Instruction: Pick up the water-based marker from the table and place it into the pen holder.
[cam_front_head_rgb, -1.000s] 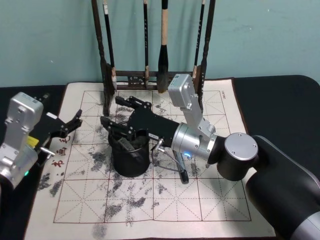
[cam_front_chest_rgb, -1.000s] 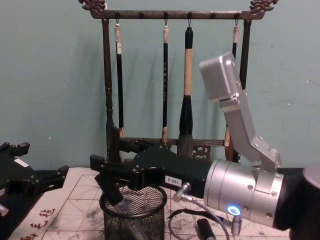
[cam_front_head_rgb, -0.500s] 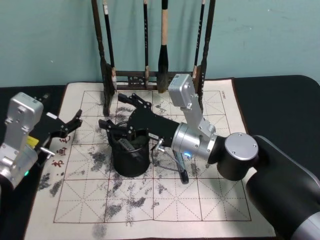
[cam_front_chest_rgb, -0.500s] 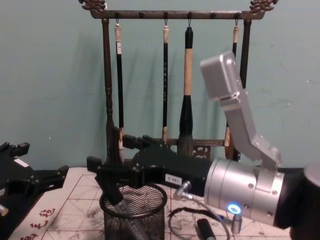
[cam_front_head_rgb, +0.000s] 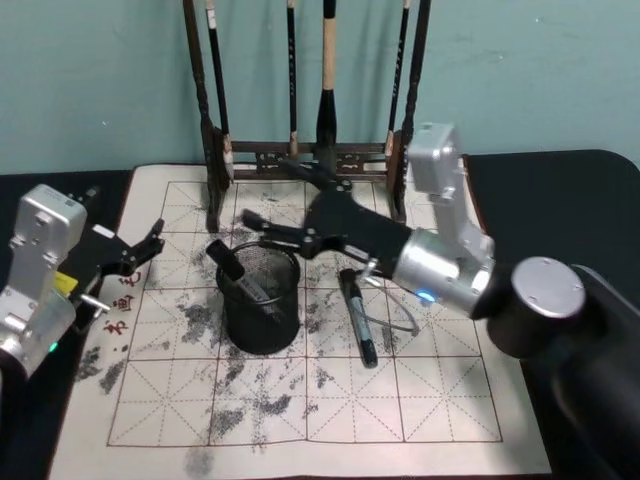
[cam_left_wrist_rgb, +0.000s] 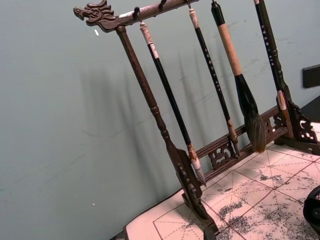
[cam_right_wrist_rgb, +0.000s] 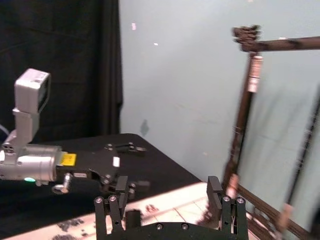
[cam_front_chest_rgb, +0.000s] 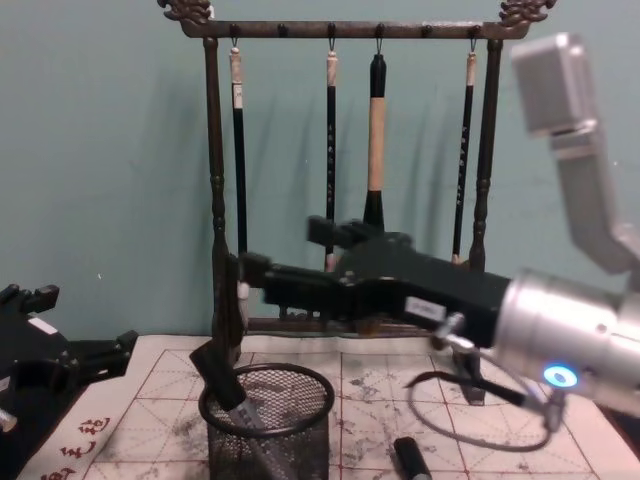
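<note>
The pen holder (cam_front_head_rgb: 262, 312), a black mesh cup, stands on the ink-stained mat, also seen in the chest view (cam_front_chest_rgb: 268, 432). A dark marker (cam_front_head_rgb: 238, 272) leans inside it, its cap end poking over the rim (cam_front_chest_rgb: 218, 372). My right gripper (cam_front_head_rgb: 272, 196) hangs open above and behind the cup, holding nothing; the right wrist view shows its fingers spread wide (cam_right_wrist_rgb: 167, 192). A second dark marker (cam_front_head_rgb: 357, 320) lies on the mat to the right of the cup. My left gripper (cam_front_head_rgb: 143, 250) rests open at the mat's left edge.
A tall wooden brush rack (cam_front_head_rgb: 305, 155) with several hanging brushes stands behind the cup, close behind my right gripper (cam_front_chest_rgb: 290, 258). A thin cable (cam_front_chest_rgb: 470, 435) loops under the right wrist. Black cloth surrounds the mat (cam_front_head_rgb: 300, 410).
My right gripper has lifted off the cup and pulled back up and to the right, fingers open. The marker stays leaning in the holder. The left arm has not moved.
</note>
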